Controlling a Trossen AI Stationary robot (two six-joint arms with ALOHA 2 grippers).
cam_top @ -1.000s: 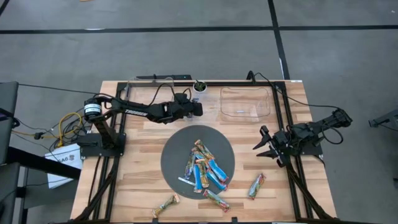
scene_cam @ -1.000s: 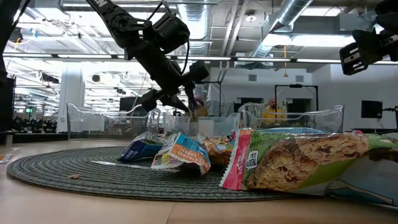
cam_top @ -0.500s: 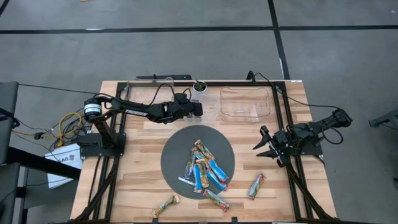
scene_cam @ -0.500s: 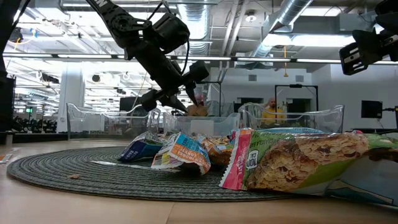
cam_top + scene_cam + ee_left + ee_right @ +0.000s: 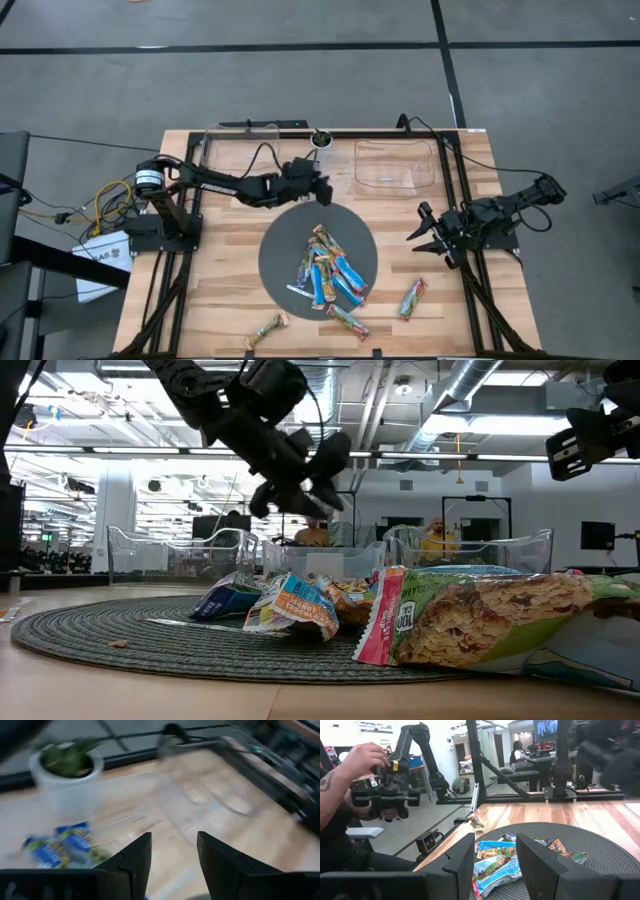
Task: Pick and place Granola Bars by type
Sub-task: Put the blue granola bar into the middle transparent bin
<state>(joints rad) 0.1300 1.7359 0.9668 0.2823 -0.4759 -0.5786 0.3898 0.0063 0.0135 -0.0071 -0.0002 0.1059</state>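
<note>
Several granola bars (image 5: pixel 328 277) in blue and green-tan wrappers lie heaped on a round dark mat (image 5: pixel 283 240). Three more lie loose on the wood near the front edge (image 5: pixel 267 329), (image 5: pixel 347 321), (image 5: pixel 412 298). My left gripper (image 5: pixel 323 191) hangs open and empty over the mat's far edge, high above the heap (image 5: pixel 300 605) in the low view. The left wrist view shows blue-wrapped bars (image 5: pixel 60 845) near a white plant pot (image 5: pixel 67 767). My right gripper (image 5: pixel 424 233) waits open at the table's right side, facing the heap (image 5: pixel 502 860).
Three clear trays stand at the far edge, one on the left (image 5: pixel 240 140), one in the middle and one on the right (image 5: pixel 393 165), with the small potted plant (image 5: pixel 321 139) behind the middle one. Black frame rails (image 5: pixel 470 290) run along both sides. A person's hand (image 5: pixel 362 757) works a device beyond the table.
My left gripper has swung from the middle clear tray toward the mat and the table's near edge, risen a little and rolled about its own axis.
</note>
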